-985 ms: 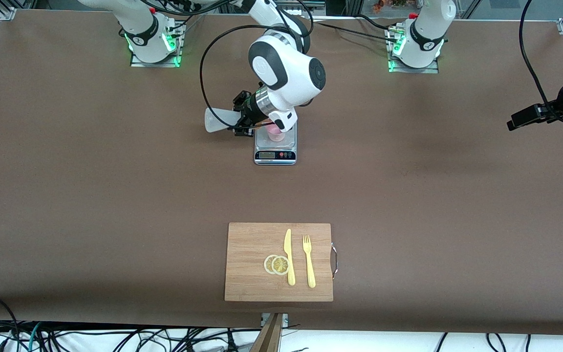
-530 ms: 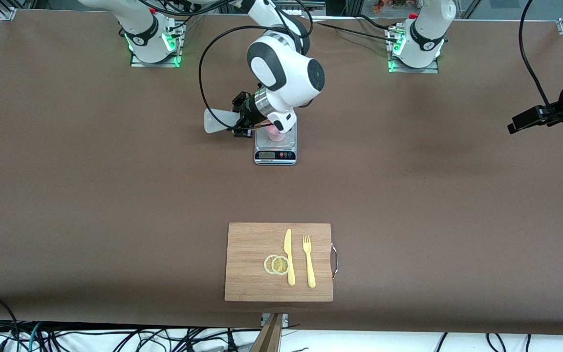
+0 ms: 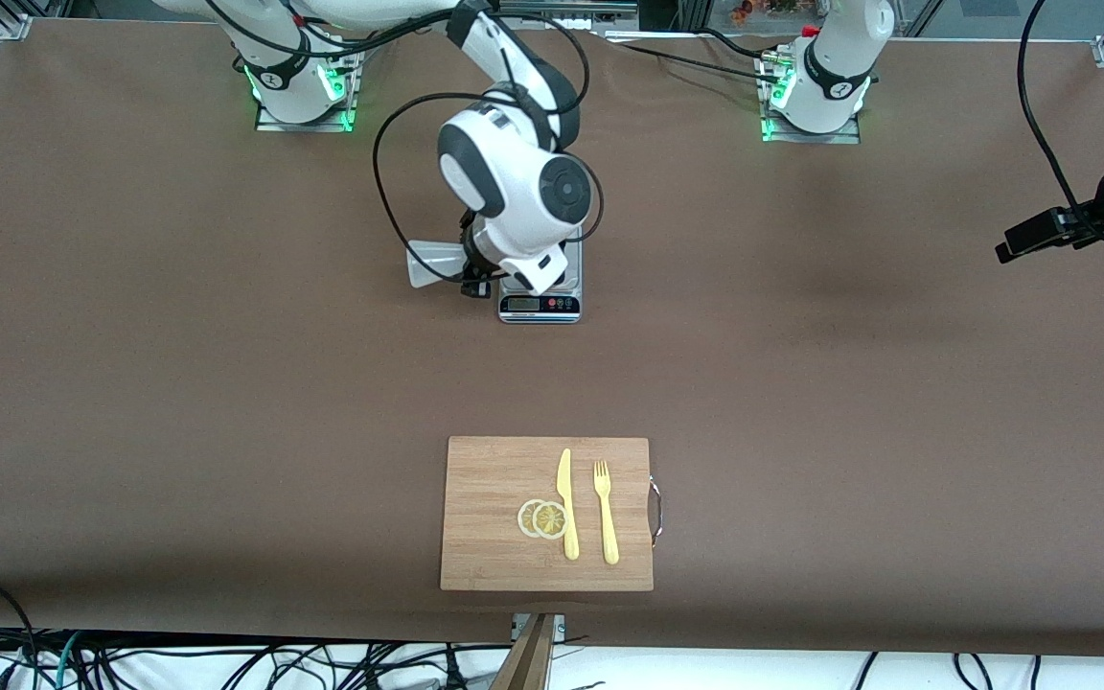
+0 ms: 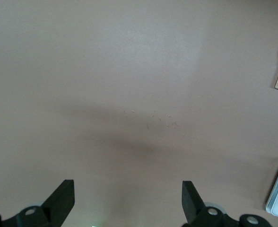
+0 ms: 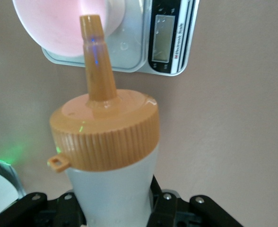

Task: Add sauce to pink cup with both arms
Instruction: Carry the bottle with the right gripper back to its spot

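Note:
My right gripper point(image 3: 473, 264) is shut on the sauce bottle point(image 3: 433, 264), which is held tilted in the air above the table. In the right wrist view its whitish body point(image 5: 113, 194) sits between my fingers, below the orange cap point(image 5: 106, 135). The orange nozzle point(image 5: 95, 52) points at the rim of the pink cup point(image 5: 54, 26). The cup stands on the scale point(image 5: 169, 45); in the front view my right wrist hides it. My left gripper point(image 4: 128, 203) hangs open over bare table at the left arm's end, holding nothing.
The grey kitchen scale point(image 3: 540, 304) stands mid-table near the arms' bases. A wooden cutting board point(image 3: 494, 479) with two lemon slices point(image 3: 542, 518), a yellow knife point(image 3: 566, 503) and a yellow fork point(image 3: 606, 513) lies near the front edge. Brown table spreads between them.
My right wrist has swung round over the scale and now covers the pink cup in the front view. The bottle has shifted slightly toward the front camera. The left arm has barely moved.

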`<state>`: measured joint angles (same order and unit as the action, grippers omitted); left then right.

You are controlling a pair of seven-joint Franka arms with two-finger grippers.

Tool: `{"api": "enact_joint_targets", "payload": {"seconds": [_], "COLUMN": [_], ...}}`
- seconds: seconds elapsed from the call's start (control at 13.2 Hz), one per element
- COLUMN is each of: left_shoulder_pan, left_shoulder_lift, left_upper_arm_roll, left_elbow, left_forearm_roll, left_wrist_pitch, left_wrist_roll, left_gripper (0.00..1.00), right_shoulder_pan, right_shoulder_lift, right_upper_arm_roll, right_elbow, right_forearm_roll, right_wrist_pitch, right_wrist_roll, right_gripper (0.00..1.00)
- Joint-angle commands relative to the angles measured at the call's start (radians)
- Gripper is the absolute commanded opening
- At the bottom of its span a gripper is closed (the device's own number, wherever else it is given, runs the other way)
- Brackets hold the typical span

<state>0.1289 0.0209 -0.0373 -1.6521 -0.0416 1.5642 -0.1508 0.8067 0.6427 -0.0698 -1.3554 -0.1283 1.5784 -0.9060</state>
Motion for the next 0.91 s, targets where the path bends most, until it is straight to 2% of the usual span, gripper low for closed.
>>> {"api": "enact_joint_targets", "payload": {"seconds": [0.0, 0.45, 0.61, 0.83], "left_shoulder_pan": [0.012, 0.026, 0.026, 0.026], "left_shoulder_lift": [-0.001, -0.001, -0.003, -0.004], "left_upper_arm_roll": [0.004, 0.002, 0.002, 0.002], "left_elbow": [0.000, 0.000, 0.000, -0.009], "left_forearm_roll": [-0.024, -0.024, -0.021, -0.018], "left_wrist_pitch": [0.003, 0.002, 0.002, 0.003], "left_wrist_roll": [0.014, 0.014, 0.014, 0.014], "left_gripper": [1.00, 1.00, 1.00, 1.00], "right_shoulder_pan": [-0.093, -0.328, -0.400, -0.524], "right_shoulder_lift": [-0.012, -0.014, -0.009, 0.002], "right_upper_arm_roll": [0.005, 0.005, 0.005, 0.007], "right_elbow": [0.015, 0.006, 0.004, -0.022], "right_forearm_roll": [0.090, 0.327, 0.383, 0.528], "right_wrist_pitch": [0.029, 0.086, 0.090, 0.095], "right_wrist_roll": [-0.150, -0.537, -0.626, -0.811], "right_gripper": [0.00, 0.00, 0.00, 0.00]}}
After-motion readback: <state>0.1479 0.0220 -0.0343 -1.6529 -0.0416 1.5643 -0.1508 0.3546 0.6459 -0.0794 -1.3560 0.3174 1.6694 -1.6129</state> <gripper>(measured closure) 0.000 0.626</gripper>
